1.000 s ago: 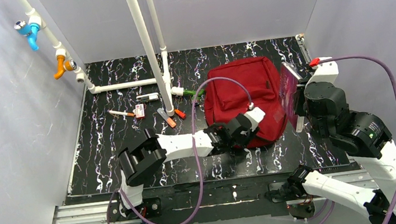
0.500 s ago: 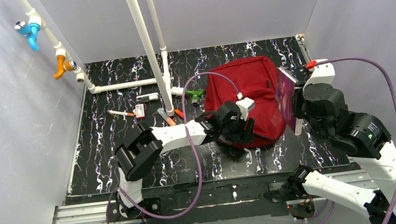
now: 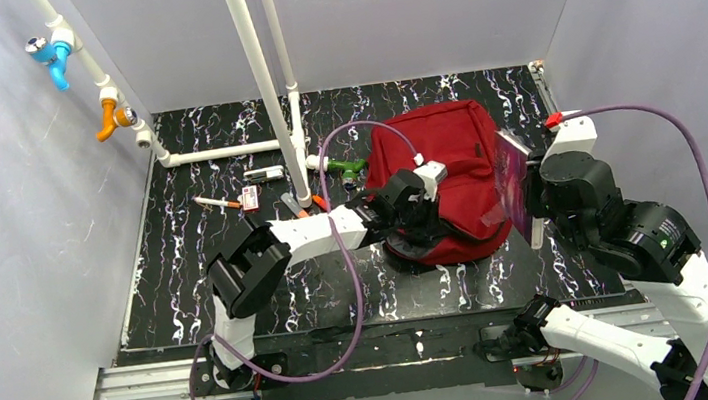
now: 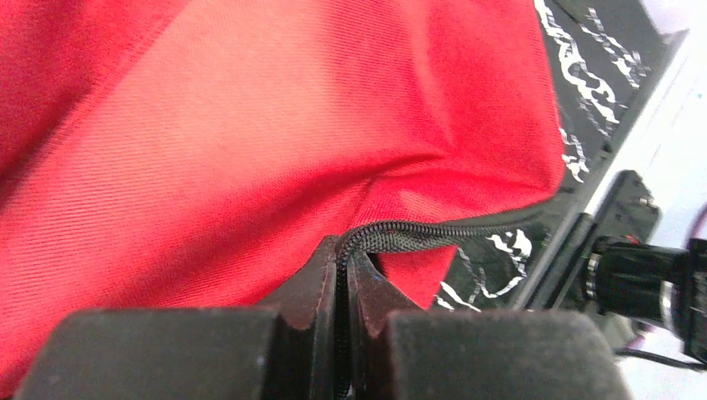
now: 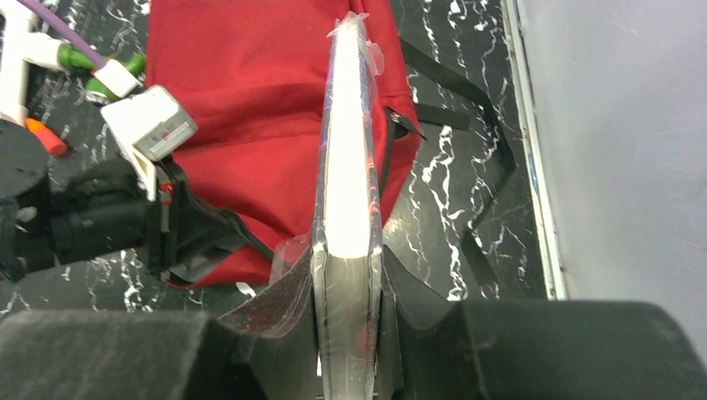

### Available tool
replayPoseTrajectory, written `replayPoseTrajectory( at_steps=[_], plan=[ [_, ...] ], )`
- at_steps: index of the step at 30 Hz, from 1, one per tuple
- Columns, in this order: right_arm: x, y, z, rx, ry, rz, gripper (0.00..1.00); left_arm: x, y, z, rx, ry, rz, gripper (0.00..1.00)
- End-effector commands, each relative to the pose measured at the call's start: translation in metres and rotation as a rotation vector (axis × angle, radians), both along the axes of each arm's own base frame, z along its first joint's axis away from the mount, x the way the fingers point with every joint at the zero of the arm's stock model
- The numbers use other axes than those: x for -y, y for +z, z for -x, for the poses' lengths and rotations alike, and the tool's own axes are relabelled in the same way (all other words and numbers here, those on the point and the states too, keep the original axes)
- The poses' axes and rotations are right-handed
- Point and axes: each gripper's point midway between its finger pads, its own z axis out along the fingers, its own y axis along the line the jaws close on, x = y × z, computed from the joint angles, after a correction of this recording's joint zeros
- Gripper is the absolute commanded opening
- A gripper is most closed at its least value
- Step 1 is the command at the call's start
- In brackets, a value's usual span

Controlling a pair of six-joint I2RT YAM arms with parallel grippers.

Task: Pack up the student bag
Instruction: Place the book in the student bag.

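The dark-red student bag (image 3: 447, 164) lies on the marbled table at centre right; it also shows in the right wrist view (image 5: 242, 108) and fills the left wrist view (image 4: 250, 125). My left gripper (image 3: 419, 215) is shut on the bag's black zipper edge (image 4: 417, 235) at its near opening and holds the flap lifted. My right gripper (image 3: 529, 202) is shut on a plastic-wrapped purple book (image 3: 510, 170), held upright on edge just right of the bag; in the right wrist view the book (image 5: 348, 167) stands edge-on between the fingers.
White pipes (image 3: 261, 80) rise left of the bag. A green marker (image 3: 348, 167), orange markers (image 3: 303, 214), a pen (image 3: 218, 203) and small cards (image 3: 265, 175) lie on the table left of the bag. Black bag straps (image 5: 467, 125) trail toward the right wall.
My left gripper has moved back and left along the bag's near edge, pulling the zipper edge up and the bag's opening with it. The right gripper with the book has shifted slightly left.
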Motion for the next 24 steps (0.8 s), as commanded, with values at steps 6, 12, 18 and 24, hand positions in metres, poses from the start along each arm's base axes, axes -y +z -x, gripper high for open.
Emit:
replayPoseTrajectory(
  at_steps=[6, 12, 18, 24],
  plan=[
    [0.038, 0.039, 0.012, 0.096, -0.128, 0.002, 0.01, -0.03, 0.11, -0.069, 0.374, 0.269, 0.026, 0.0],
    [0.025, 0.011, 0.026, -0.021, -0.083, -0.06, 0.01, -0.034, 0.155, -0.075, 0.394, 0.352, 0.119, 0.0],
    [-0.021, -0.027, 0.044, -0.181, 0.053, -0.263, 0.01, -0.025, 0.199, -0.073, 0.407, 0.344, 0.235, 0.0],
    [-0.061, -0.029, 0.051, -0.217, 0.075, -0.591, 0.01, -0.027, 0.214, -0.065, 0.406, 0.324, 0.273, 0.0]
  ],
)
